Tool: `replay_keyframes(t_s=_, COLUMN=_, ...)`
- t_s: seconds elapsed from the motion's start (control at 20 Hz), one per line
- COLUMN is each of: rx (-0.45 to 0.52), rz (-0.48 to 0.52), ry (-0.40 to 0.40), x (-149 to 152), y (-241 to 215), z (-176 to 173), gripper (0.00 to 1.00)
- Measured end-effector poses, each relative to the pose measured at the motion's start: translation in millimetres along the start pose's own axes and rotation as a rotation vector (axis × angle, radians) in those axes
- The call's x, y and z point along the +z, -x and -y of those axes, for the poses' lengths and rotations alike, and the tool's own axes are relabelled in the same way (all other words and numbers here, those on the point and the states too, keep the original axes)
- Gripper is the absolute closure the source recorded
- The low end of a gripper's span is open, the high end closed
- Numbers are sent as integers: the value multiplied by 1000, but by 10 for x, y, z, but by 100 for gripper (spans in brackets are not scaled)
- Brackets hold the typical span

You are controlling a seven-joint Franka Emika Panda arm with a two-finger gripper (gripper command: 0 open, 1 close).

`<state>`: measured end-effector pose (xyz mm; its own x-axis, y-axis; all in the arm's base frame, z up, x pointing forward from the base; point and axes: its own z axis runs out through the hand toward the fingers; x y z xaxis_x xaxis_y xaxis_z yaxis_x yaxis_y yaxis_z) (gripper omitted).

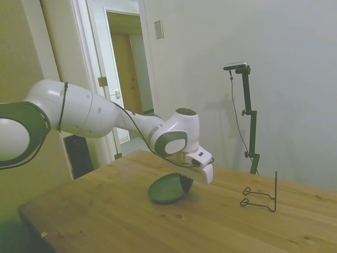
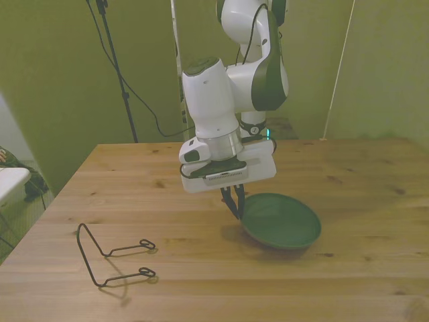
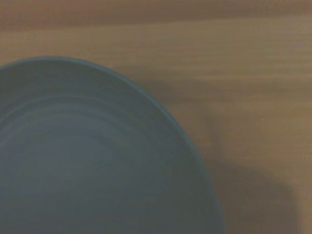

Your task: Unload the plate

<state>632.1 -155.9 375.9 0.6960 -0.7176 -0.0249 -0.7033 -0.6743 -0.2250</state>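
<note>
The white arm point(image 1: 100, 113) leans low over the wooden table point(image 1: 105, 211), and its gripper point(image 2: 234, 202) comes down right at the edge of the dark green plate point(image 2: 281, 219). In the front view the two dark fingers point(image 2: 231, 198) stand close together, with hardly any gap, and their tips meet the plate's rim on the front view's left side. They look pinched on that rim, one finger on either side of it.

The plate is not lying flat. From the side view it tips up, with the held edge raised under the gripper point(image 1: 185, 183) and the opposite edge down on the wood, so its hollow face point(image 1: 166, 190) shows toward that camera. In the front view it sits near the middle of the table, a little toward the front view's right, with its shadow just under it.

The wrist view is filled on one part by the plate's blurred green inside point(image 3: 92, 161), with bare wood grain beside it.

The thin black wire stand point(image 2: 107, 255) rests well apart from the plate, toward the front view's left and nearer the table's near edge. It holds nothing.
</note>
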Motion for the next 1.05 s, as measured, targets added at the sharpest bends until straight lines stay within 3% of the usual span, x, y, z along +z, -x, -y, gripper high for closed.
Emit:
replay_keyframes(t_s=0.6, rx=5, rz=-19, ry=1, x=-119, y=31, z=-162, gripper=0)
replay_keyframes(t_s=0.85, rx=-6, rz=-91, ry=-51, x=-851, y=-8, z=-68, gripper=0)
replay_keyframes(t_s=1.05, rx=-23, rz=-96, ry=-86, x=-1519, y=250, z=44, gripper=0)
